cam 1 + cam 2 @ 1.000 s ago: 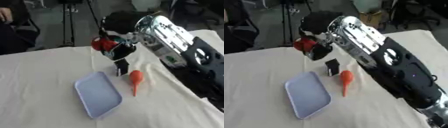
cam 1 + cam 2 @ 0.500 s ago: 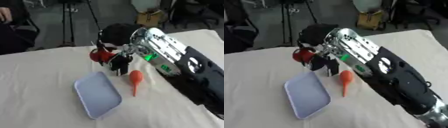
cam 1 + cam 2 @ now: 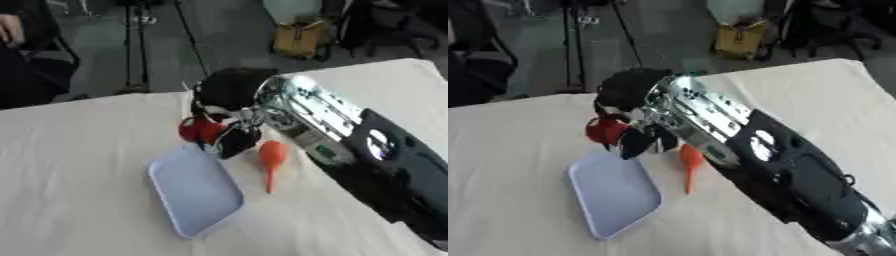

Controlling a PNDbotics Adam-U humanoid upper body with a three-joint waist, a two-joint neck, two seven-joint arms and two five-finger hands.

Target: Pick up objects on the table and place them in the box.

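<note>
Fingers of the right hand [image 3: 229, 131] curl round a red object [image 3: 196, 129], held just above the far edge of the pale blue tray [image 3: 197, 192] (the box, presumably), which lies near-left of it on the bench [image 3: 79, 165].

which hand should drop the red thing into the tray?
Right. The right hand is curled on the red object at the far edge of the blue tray. The left hand shows in neither view.

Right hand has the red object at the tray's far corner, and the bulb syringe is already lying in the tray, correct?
Not quite. The bulb syringe lies on the cloth beside the tray, not in it; the left eye view shows this. The right hand does hold the red object at the tray's far corner.
</note>
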